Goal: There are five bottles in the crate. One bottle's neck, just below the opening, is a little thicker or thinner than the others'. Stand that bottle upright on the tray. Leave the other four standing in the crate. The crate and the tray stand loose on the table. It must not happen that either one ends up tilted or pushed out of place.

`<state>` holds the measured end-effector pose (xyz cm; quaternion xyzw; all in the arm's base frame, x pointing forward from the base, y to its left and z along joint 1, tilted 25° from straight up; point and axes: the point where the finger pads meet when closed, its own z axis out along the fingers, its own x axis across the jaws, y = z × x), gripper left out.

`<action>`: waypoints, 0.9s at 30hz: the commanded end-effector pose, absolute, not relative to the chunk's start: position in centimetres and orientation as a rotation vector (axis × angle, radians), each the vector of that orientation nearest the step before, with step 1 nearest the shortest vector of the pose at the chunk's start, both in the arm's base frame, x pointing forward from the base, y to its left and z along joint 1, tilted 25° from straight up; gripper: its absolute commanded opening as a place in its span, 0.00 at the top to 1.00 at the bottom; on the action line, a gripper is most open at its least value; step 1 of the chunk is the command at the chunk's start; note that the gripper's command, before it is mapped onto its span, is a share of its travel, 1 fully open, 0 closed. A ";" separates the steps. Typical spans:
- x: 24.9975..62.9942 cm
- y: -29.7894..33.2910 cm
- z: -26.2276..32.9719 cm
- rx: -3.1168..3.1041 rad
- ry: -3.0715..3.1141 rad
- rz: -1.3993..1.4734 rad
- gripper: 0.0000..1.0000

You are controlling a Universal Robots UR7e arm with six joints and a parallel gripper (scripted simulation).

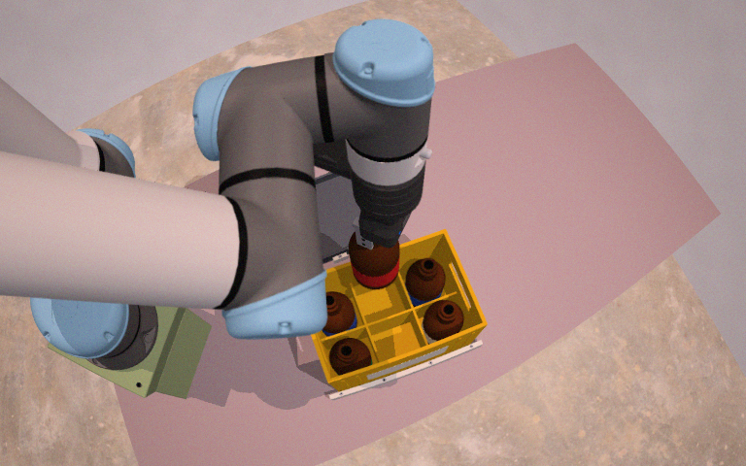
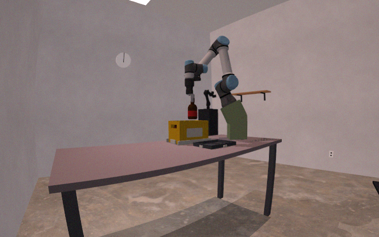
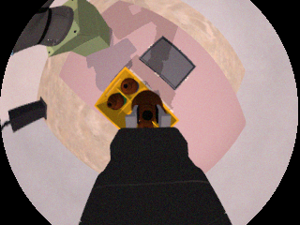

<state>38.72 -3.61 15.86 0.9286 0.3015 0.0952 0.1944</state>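
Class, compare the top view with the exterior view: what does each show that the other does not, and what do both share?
Only the top view shows into the yellow crate: four brown bottles standing in cells and two vacant cells. Only the exterior view shows the whole dark tray beside the crate, and that the red-banded bottle hangs above the crate's rim. Both show the gripper shut on that bottle's neck.

grey walls (image 2: 69,111). round wall clock (image 2: 123,59) on far wall. wooden shelf (image 2: 251,92) on black brackets, right wall; outlet (image 2: 330,153) low. mottled tan concrete floor (image 2: 307,201). pink-topped table (image 2: 125,159), dark legs. bright ceiling light panel (image 2: 139,1).
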 end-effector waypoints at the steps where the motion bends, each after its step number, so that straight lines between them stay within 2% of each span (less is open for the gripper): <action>1: 38.6 -2.9 15.5 2.604 0.847 0.264 1.00; 27: 38.6 0.9 14.2 2.604 0.847 0.264 1.00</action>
